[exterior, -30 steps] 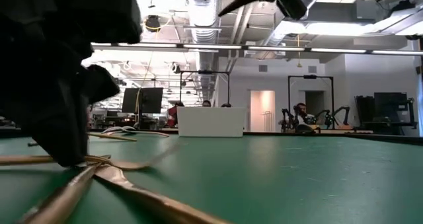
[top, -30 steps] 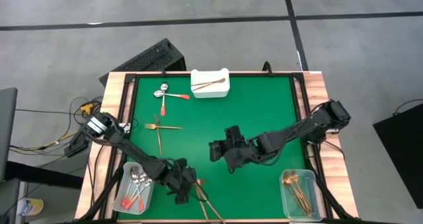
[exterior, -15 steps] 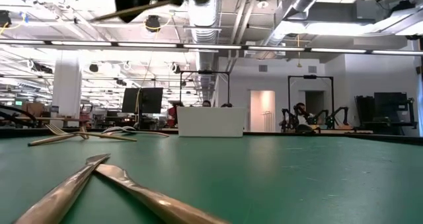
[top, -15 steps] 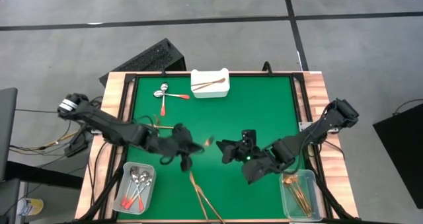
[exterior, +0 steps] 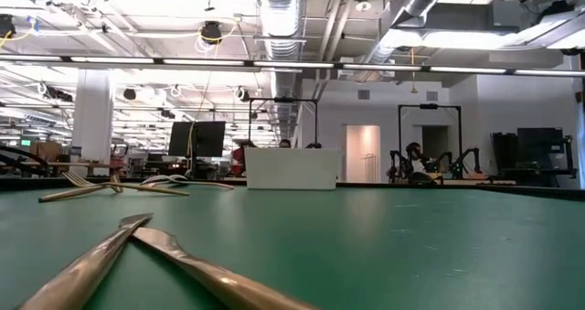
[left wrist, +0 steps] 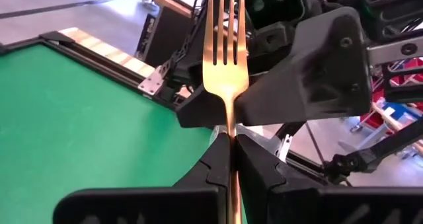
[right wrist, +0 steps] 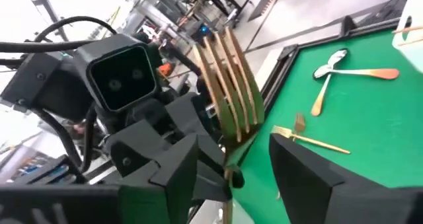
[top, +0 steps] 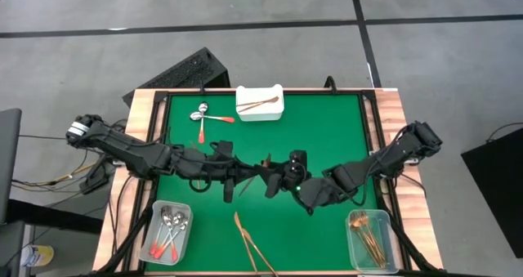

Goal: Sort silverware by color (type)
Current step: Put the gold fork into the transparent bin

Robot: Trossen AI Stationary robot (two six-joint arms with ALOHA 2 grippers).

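Step in hand: a mid-air handover of one fork (left wrist: 225,65) over the middle of the green desk (top: 327,130) — the two arms meet there, left arm coming in from 9 o'clock, right arm from 3 o'clock.
Left gripper (top: 245,179): jaws clenched on the fork's handle; its own wrist view shows the gold-copper tines standing upright just past the fingertips.
Right gripper (top: 276,179): jaws spread wide on either side of the fork's head, not gripping it as far as the right wrist view shows.
Next move, as I judge it: the right jaws must close squarely on the fork before the left jaws let go — then the piece can travel to the clear bin of gold pieces (top: 369,238) at about 4 o'clock. A release too early would likely drop it onto the desk.
Already sorted: red-handled spoons (top: 167,232) lie in a clear bin (top: 155,220) at about 8 o'clock; two copper pieces rest in the white tray (top: 260,109) at 12 o'clock.
Left to sort: two red-handled spoons (top: 204,118) near 11 o'clock, two crossed gold forks (right wrist: 310,140) at about 10 o'clock partly under the left arm, and two crossed copper pieces (top: 249,244) at 6 o'clock.
Surface: green mat in a wooden frame, flat and smooth.
Room: grey floor with dark lines around the desk; the low view shows a large workshop with ceiling ducts, strip lights and monitors beyond.
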